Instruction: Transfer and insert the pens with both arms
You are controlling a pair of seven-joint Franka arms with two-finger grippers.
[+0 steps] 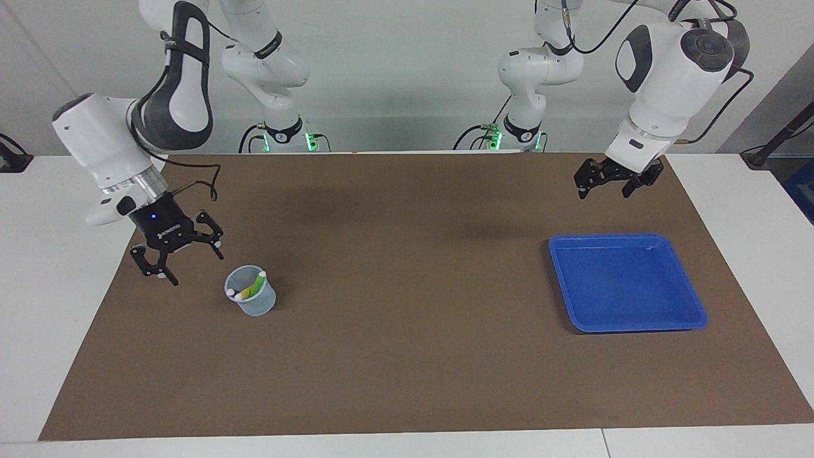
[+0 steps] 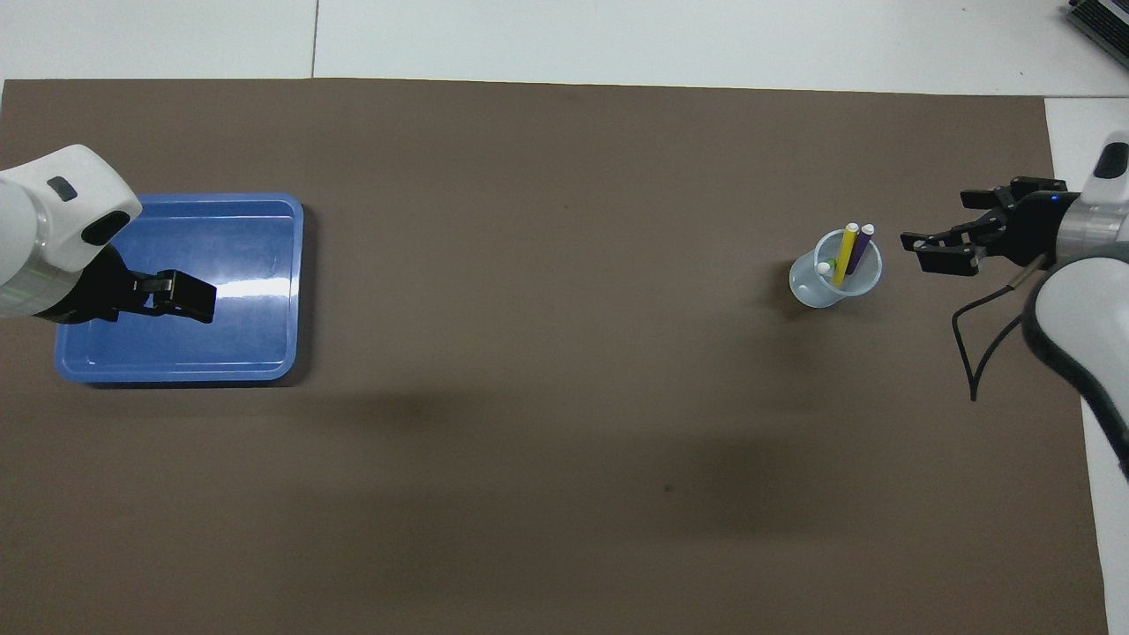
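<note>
The left gripper (image 1: pixel 607 183) waits in the air over the blue tray, spread open and empty. The right gripper (image 1: pixel 181 257) hangs above the mat beside the clear cup (image 1: pixel 253 299), spread wide and empty. The pens (image 2: pixel 848 254) stand in that cup. The blue tray (image 1: pixel 693 305) lies toward the left arm's end.

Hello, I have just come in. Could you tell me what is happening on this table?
Nothing is held at this moment. The three pens stand in the clear cup toward the right arm's end of the table. The right pincer hangs open beside the cup, touching nothing. The blue tray has no pens in it, and the left pincer waits open near it.
</note>
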